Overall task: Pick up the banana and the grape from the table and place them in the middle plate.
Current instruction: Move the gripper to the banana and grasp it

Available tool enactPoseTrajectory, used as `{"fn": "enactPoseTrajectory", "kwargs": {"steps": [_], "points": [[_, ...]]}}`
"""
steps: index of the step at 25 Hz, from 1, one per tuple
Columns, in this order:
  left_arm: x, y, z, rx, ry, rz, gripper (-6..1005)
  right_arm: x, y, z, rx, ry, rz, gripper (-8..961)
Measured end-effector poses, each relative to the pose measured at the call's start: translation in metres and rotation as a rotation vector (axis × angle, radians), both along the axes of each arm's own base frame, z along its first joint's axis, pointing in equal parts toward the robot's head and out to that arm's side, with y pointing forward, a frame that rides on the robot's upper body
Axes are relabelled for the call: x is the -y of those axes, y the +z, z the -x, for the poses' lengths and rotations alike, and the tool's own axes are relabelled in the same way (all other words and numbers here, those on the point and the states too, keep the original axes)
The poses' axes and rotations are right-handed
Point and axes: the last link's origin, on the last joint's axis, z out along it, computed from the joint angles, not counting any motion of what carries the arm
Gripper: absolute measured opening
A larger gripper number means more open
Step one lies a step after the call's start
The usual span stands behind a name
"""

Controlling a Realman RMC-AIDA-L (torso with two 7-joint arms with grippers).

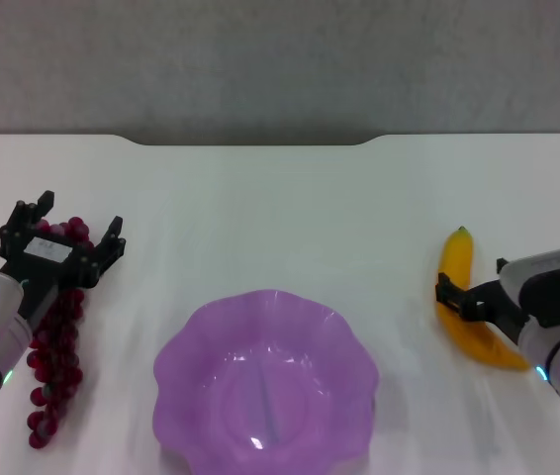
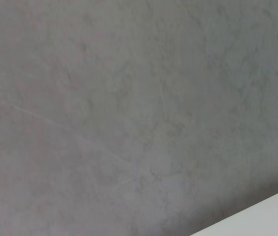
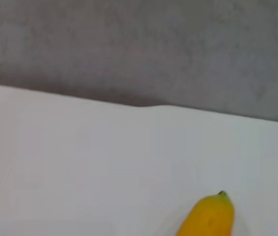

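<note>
Partly hidden: the right gripper (image 1: 458, 300) sits over the middle of the banana (image 1: 457, 267), so only the banana's far half with its green tip and its near end show in the head view; the right wrist view shows just the tip end (image 3: 208, 216), cut off by the frame edge, and none of the gripper's own fingers. The dark fingers hover over the banana's body, wide open; they do not pinch it. The banana lies on the table (image 1: 280, 208), well to the right of the plate (image 1: 266, 391), tip pointing to the far edge. The plate's near rim is cut off by the frame. Left side: the left gripper (image 1: 59, 230) is spread wide, fingers either side of the far end of the grape (image 1: 54, 366), whose top berries show between them; contact cannot be made out. The bunch runs toward the robot, left of the plate and apart from it. Left wrist view shows only grey wall and a table corner (image 2: 257, 221).
</note>
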Motion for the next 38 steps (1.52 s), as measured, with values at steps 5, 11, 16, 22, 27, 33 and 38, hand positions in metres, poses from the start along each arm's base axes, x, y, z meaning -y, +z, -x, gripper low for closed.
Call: {"fn": "enactPoseTrajectory", "kwargs": {"steps": [5, 11, 16, 22, 27, 33, 38], "points": [[0.0, 0.0, 0.0, 0.0, 0.0, 0.0, 878, -0.004, -0.007, 0.002, 0.022, -0.002, 0.047, 890], [0.0, 0.0, 0.0, -0.002, -0.002, 0.001, 877, -0.006, -0.014, 0.004, 0.041, -0.002, 0.083, 890], [0.0, -0.001, 0.0, -0.005, 0.002, 0.006, 878, -0.006, -0.015, 0.004, 0.043, -0.003, 0.086, 889], [0.0, -0.001, 0.0, -0.016, -0.001, 0.008, 877, -0.007, -0.015, 0.0, 0.059, -0.019, 0.102, 833], [0.0, -0.002, 0.0, -0.018, -0.003, 0.009, 878, -0.008, -0.014, -0.001, 0.063, -0.021, 0.101, 777], [0.0, -0.002, 0.0, -0.017, -0.003, 0.008, 878, -0.008, -0.014, -0.002, 0.064, -0.024, 0.104, 751], [0.0, -0.002, 0.0, -0.019, -0.002, 0.008, 878, -0.007, -0.014, -0.003, 0.065, -0.027, 0.104, 633]]}}
